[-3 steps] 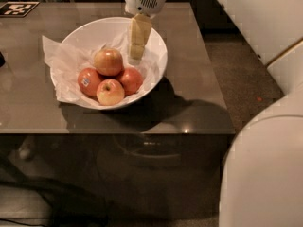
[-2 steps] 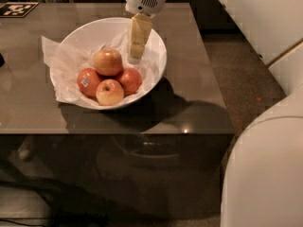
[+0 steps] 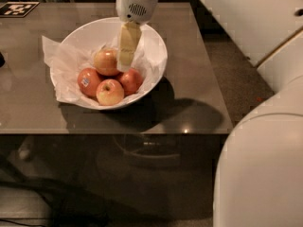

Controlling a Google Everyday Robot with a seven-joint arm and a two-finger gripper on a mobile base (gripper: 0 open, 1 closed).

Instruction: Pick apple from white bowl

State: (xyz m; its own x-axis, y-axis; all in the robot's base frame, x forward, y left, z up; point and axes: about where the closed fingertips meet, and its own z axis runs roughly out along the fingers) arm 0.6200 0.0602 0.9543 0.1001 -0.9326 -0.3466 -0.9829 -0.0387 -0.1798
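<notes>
The white bowl (image 3: 156, 46) stands on a grey table, lined with crinkled white paper, and holds several apples. The golden-orange apple (image 3: 105, 61) lies at the back of the pile. A red apple with a white sticker (image 3: 88, 82), a paler yellow-pink apple (image 3: 110, 92) and another red apple (image 3: 131, 81) lie in front of it. My gripper (image 3: 125, 64) hangs down into the bowl from above. Its tip is just right of the golden-orange apple and right above the right-hand red apple.
The grey table (image 3: 189, 89) ends at a front edge just below the bowl and a right edge near the carpet. A black-and-white marker tag (image 3: 18, 8) lies at the far left corner. My white arm and body (image 3: 258, 169) fill the right side.
My gripper has moved a little left and lower into the bowl, closer to the golden-orange apple. The apples and bowl have not moved.
</notes>
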